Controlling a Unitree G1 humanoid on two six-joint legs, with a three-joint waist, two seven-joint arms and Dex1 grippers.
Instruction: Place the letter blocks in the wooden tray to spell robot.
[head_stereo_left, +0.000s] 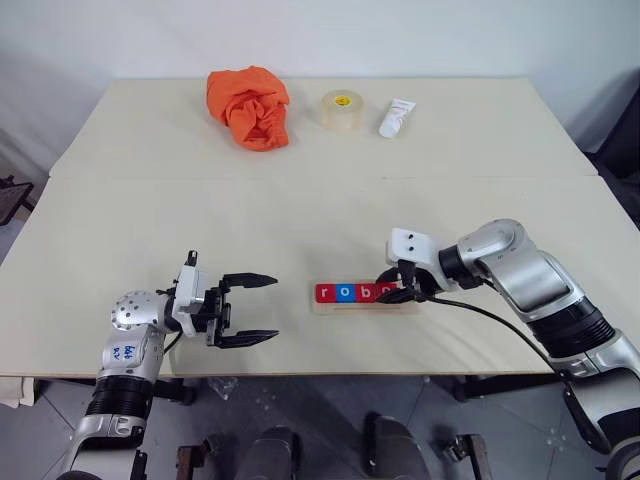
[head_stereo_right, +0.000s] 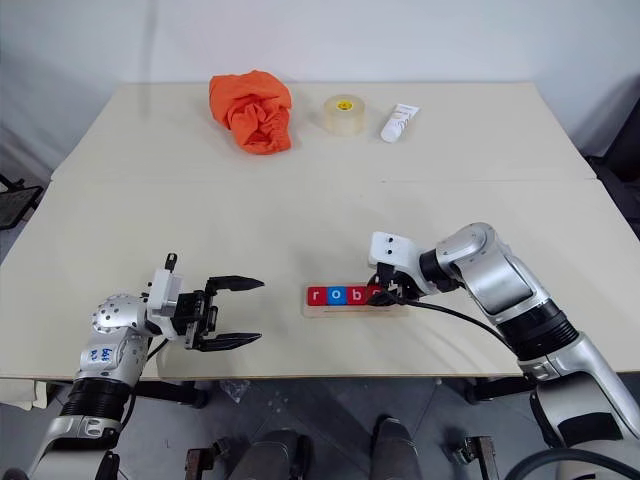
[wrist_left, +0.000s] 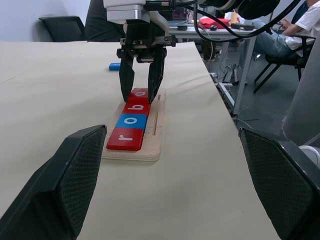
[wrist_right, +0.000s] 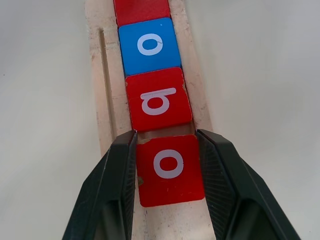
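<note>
The wooden tray (head_stereo_left: 350, 308) lies near the table's front edge, right of centre. In it sit a red r block (head_stereo_left: 324, 292), a blue o block (head_stereo_left: 346, 292) and a red b block (wrist_right: 157, 100), side by side. My right gripper (head_stereo_left: 392, 292) points down over the tray's right part, shut on a red o block (wrist_right: 170, 167) that sits just past the b with a thin gap. A blue block (wrist_left: 114, 66) lies flat on the table beyond the tray; its letter is unreadable. My left gripper (head_stereo_left: 276, 309) hovers open and empty left of the tray, pointing at it.
At the table's far side lie an orange cloth (head_stereo_left: 250, 107), a tape roll (head_stereo_left: 342, 110) and a white tube (head_stereo_left: 396, 117). A seam crosses the table's middle. In the left wrist view a seated person (wrist_left: 280, 35) shows beyond the table's end.
</note>
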